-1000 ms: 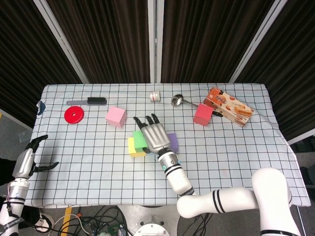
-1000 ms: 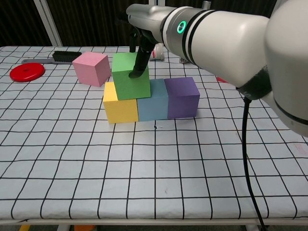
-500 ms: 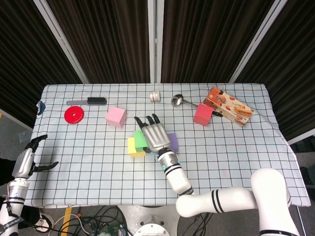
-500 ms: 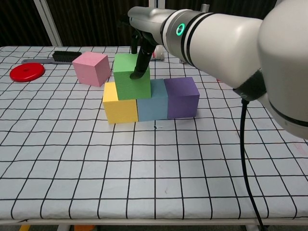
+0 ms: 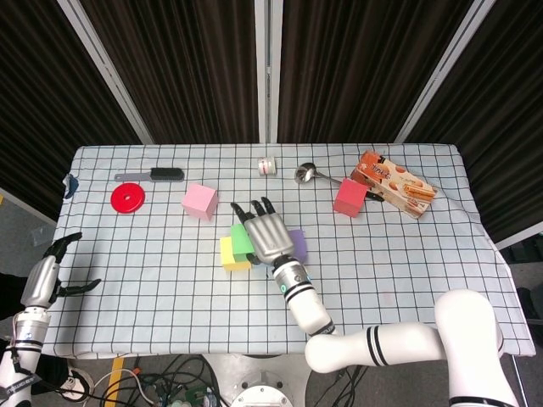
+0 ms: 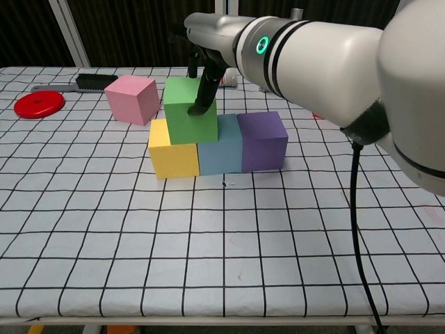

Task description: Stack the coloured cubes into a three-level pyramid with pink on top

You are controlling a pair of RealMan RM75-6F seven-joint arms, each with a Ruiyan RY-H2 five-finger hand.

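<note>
Yellow (image 6: 174, 152), blue (image 6: 220, 146) and purple (image 6: 263, 141) cubes stand in a row touching each other. A green cube (image 6: 188, 115) sits on top, across the yellow and blue ones. My right hand (image 5: 265, 233) hovers over the row with its fingers spread, and one dark finger (image 6: 204, 94) touches the green cube's top right edge. The pink cube (image 5: 199, 201) stands alone to the far left of the stack, and a red cube (image 5: 349, 197) sits far right. At the table's left edge my left hand (image 5: 47, 278) holds nothing, fingers apart.
A red disc (image 5: 127, 197) and a black brush (image 5: 157, 175) lie at the far left. A small white roll (image 5: 268, 165), a spoon (image 5: 310, 175) and an orange snack box (image 5: 394, 184) lie along the far side. The checked cloth (image 6: 222, 243) is bare on the near side.
The green cube has shifted slightly and now sits squarer on the row. My right hand has barely moved. The left hand is still.
</note>
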